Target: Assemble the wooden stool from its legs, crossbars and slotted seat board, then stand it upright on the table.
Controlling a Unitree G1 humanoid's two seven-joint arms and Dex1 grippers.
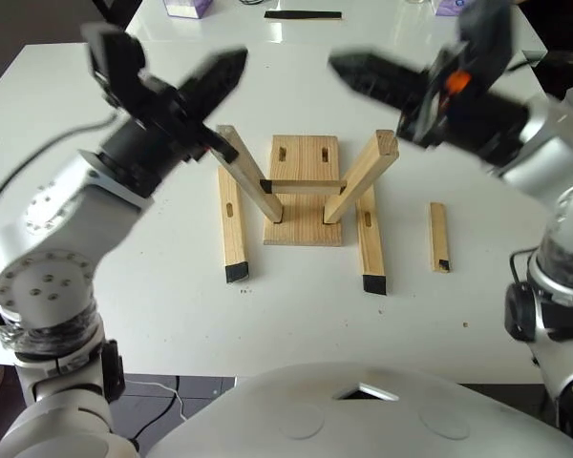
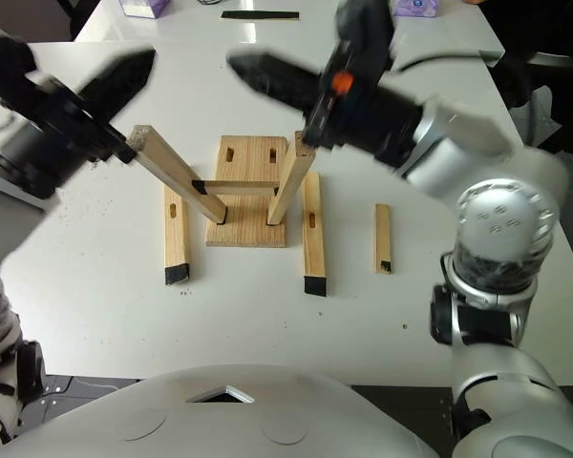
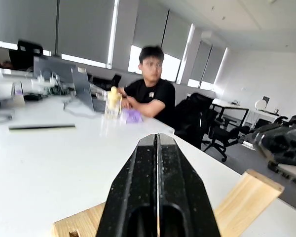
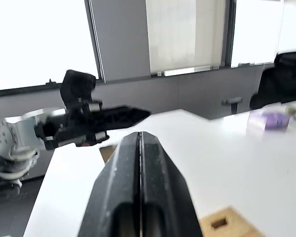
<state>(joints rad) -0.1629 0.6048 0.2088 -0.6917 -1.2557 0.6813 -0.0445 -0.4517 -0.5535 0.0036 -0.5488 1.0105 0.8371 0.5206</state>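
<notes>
Left fingers (image 3: 135, 197) pressed together, empty; right fingers (image 4: 121, 197) likewise. Pale wooden seat board (image 1: 306, 153), rectangular slots, mid-surface; two square legs (image 1: 251, 176) slanting up, thin crossbar (image 1: 304, 183) between.

Your legs (image 1: 233, 229) are pale wood with black tips, the seat (image 1: 304, 157) pale wood too, the table (image 1: 105, 277) white, the left pincer (image 3: 158, 142) and right pincer (image 4: 139, 137) black.

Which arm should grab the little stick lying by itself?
Probably the right. The little stick lies on the robot's right, off to the side of the board; the right gripper hangs nearer than the left gripper.
</notes>
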